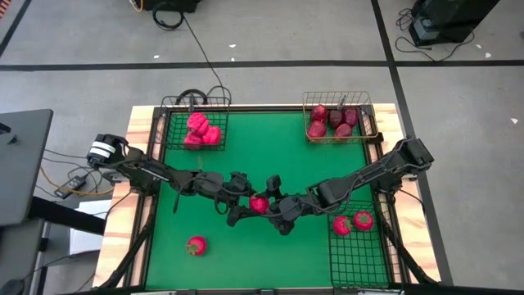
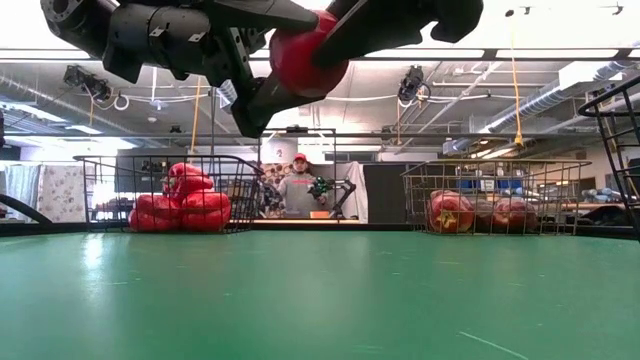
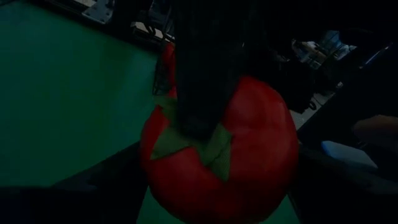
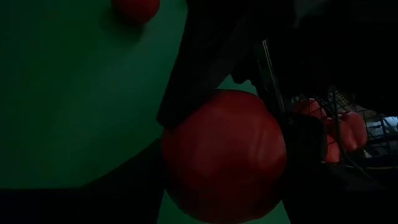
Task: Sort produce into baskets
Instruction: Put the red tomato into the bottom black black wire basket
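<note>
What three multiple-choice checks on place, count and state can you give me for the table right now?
1. Where is the loose round red tomato with a green top?
A. in the gold wire basket
B. on the green mat, on the left arm's side
C. in the squarish black wire basket

2. How many tomatoes lie in the long black wire basket?
A. none
B. two
C. five

3. The raised tomato between the left tool and the right tool is:
A. lifted clear of the mat
B. resting on the mat
C. inside a basket

Answers: B, the high view shows it alone on the mat. B, two red tomatoes sit at that basket's far end. A, the low view shows it up in the air, well above the mat.
</note>
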Motion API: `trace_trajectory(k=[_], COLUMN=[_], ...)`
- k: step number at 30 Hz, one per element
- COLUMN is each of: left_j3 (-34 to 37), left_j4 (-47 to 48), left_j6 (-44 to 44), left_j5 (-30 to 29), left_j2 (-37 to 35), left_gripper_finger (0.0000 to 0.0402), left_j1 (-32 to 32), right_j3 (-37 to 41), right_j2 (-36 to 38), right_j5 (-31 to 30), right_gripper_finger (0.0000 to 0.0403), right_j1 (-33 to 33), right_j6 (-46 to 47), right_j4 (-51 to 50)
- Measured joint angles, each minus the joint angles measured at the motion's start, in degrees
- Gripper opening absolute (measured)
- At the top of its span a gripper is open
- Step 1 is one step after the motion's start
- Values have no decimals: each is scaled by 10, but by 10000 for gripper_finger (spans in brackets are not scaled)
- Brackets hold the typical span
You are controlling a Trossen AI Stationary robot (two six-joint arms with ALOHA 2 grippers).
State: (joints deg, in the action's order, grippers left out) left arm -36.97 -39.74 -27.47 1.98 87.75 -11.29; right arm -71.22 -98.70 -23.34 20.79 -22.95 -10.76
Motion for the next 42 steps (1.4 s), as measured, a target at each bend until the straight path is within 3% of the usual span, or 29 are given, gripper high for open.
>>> trace_trajectory(k=[6,13,18,22,26,31,38,42], left_j3=[-1,-1,-1,-1,-1,-1,-14,-45], left_j4=[4,42,134,198,213,217,215,213], left_j6=[28,38,17,15,2,2,1,28], left_j5=[30,39,46,28,20,-23,-32,-49], left_j2=[-1,-3,-16,-16,-16,-16,-21,-22], left_gripper_finger=[394,389,389,388,388,382,354,339], left_j1=[-5,-7,-3,-4,-7,-8,-18,-41], right_j3=[0,0,1,1,1,1,1,0], right_j2=[0,0,-1,11,33,80,171,218], right_j5=[6,21,28,69,55,-9,-69,-25], right_gripper_finger=[263,263,265,269,270,271,271,271], right_j1=[-5,-4,13,33,60,98,164,199], right_j6=[-4,53,147,214,273,367,508,617], right_j4=[2,-37,-104,-131,-187,-281,-399,-467])
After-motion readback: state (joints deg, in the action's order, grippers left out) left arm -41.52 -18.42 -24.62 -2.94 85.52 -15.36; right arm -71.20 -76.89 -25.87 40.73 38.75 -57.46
